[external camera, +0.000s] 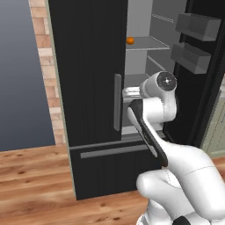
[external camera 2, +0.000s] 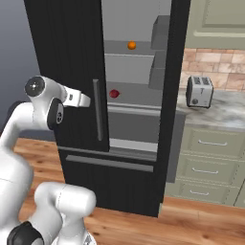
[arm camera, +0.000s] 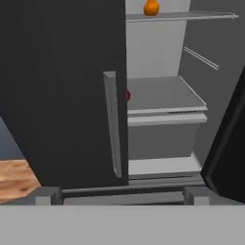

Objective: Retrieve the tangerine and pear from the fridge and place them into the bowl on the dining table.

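Jaws wide open and empty, your gripper [arm camera: 122, 194] faces the fridge [external camera 2: 72, 57], right door open; reach next for the shut left door's handle.

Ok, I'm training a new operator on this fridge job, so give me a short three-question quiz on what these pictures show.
1. True or false: both upper doors of the fridge stand open.
2. Which fruit sits on the higher shelf: A) the tangerine B) the pear?
3. Fill in: on the counter right of the fridge stands a silver ____.

Key: 1 false, the left door is shut and only the right one is open. 2 A, with the pear one shelf lower, partly hidden behind the shut door's edge in the hand view. 3 toaster.
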You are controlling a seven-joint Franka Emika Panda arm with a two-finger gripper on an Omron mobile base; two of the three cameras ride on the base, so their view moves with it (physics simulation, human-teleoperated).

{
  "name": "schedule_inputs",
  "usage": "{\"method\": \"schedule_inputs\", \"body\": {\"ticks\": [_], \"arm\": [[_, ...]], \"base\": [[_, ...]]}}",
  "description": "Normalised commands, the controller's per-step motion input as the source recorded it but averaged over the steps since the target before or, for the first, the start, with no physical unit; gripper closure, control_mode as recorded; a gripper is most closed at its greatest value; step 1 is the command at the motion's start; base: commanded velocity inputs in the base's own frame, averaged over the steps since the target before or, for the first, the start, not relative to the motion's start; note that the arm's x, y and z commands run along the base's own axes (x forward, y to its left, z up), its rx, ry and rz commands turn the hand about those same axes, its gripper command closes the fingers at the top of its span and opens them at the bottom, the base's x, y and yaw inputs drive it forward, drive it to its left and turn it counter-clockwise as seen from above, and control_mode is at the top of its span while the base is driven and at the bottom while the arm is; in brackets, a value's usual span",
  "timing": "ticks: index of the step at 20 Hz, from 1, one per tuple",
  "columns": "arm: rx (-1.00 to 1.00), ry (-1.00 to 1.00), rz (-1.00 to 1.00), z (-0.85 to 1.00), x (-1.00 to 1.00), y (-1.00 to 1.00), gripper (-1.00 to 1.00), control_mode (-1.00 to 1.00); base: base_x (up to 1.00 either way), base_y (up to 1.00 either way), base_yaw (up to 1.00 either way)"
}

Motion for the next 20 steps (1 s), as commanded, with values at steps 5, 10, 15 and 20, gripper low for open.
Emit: {"method": "schedule_inputs", "body": {"ticks": [5,10,15,20], "arm": [[0.00,0.00,0.00,-0.22,0.53,0.00,-1.00,-1.00],[0.00,0.08,0.01,-0.13,0.61,0.03,-1.00,-1.00],[0.00,0.14,0.02,-0.22,0.64,0.14,-1.00,-1.00],[0.00,0.04,0.00,-0.19,0.63,0.09,-1.00,-1.00]], "base": [[0.00,0.00,0.00],[0.00,0.00,0.00],[0.00,0.00,0.00],[0.00,0.00,0.00]]}}
